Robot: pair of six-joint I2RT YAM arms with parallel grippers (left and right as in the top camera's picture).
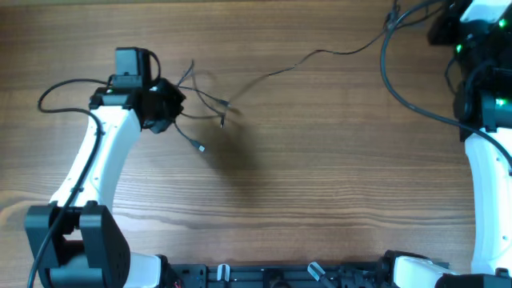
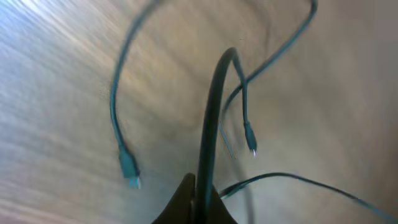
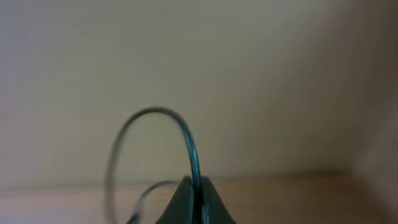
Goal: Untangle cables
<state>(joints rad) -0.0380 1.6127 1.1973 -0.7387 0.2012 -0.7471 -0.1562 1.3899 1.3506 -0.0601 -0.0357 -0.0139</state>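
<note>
Left wrist: left hand (image 2: 200,190) pinches cables (image 2: 210,112); right hand (image 3: 194,186) likewise.

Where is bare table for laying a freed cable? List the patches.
Bare: the wide wooden table centre, between the white left arm and white right arm, below the thin black cables. Crowded: beside the left gripper, where they bunch.

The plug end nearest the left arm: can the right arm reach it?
Probably not: the right gripper is shut on a cable at the far corner, while the plug end is beside the left gripper.
</note>
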